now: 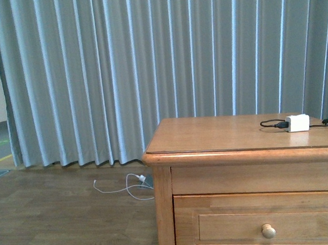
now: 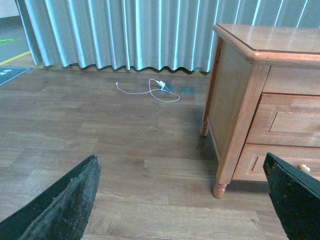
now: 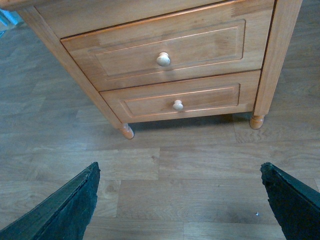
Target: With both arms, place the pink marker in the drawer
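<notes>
The pink marker shows in none of the views. The wooden cabinet (image 1: 227,134) stands at the right in the front view, and its upper drawer (image 1: 268,228) is closed, with one round pale knob. In the right wrist view that drawer (image 3: 162,50) lies ahead of my right gripper (image 3: 178,170), which is open over bare floor with nothing between its fingers. My left gripper (image 2: 180,167) is open too, high over the floor beside the cabinet's front left corner, and the drawer (image 2: 295,122) is partly in frame. Neither arm appears in the front view.
A white charger block (image 1: 297,123) with a black cable lies on the cabinet top. A white cable (image 2: 160,87) is coiled on the wooden floor by the grey curtain (image 1: 149,72). The lower drawer (image 3: 177,102) is closed. A cabinet leg (image 2: 218,190) shows in the left wrist view.
</notes>
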{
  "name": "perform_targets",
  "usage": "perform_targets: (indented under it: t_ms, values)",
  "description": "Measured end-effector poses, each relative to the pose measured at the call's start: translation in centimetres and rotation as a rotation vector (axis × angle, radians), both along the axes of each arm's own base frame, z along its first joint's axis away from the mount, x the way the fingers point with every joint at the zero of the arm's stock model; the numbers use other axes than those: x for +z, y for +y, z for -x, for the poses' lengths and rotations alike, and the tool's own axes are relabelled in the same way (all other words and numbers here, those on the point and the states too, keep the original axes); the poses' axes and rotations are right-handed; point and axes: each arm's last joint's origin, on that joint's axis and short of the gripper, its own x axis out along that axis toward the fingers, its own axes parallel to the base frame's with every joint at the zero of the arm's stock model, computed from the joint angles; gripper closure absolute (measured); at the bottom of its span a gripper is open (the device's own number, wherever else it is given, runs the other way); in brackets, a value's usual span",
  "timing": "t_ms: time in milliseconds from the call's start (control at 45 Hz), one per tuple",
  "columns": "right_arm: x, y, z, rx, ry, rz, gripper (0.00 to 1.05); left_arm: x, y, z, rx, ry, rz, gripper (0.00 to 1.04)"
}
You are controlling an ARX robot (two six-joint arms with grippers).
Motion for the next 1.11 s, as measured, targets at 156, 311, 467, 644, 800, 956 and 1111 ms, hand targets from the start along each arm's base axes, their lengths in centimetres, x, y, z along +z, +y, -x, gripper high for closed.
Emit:
perform_targets:
  t_ms: [156,311,467,644,800,956,1111]
  values:
    - [-0.9,-0.3,0.3,-0.074,-0.282,0.148,0.27,0.0,0.0,0.0,0.002,0.000,0.000,0.06]
    - [-0.3,-1.3,1.0,-0.088,-0.419,0.213,0.55,0.0,0.0,0.0,0.000,0.000,0.000,0.06]
    - [-1.4,-1.4,1.4,-0.080,-0.412,0.229,0.84,0.0,0.0,0.0,0.000,0.000,0.000,0.06]
    - [-1.2,-1.4,2.1,-0.080,-0.422,0.236,1.03,0.0,0.0,0.0,0.000,0.001,0.000,0.06]
    - [-1.2,-1.4,2.5,-0.080,-0.424,0.236,1.03,0.0,0.0,0.0,0.000,0.001,0.000,0.06]
    - [-1.2,-1.4,2.8,-0.079,-0.423,0.236,1.03,0.0,0.0,0.0,0.000,0.001,0.000,0.06]
    - [-1.3,-1.4,3.0,-0.079,-0.423,0.236,1.03,0.0,0.0,0.0,0.000,0.001,0.000,0.06]
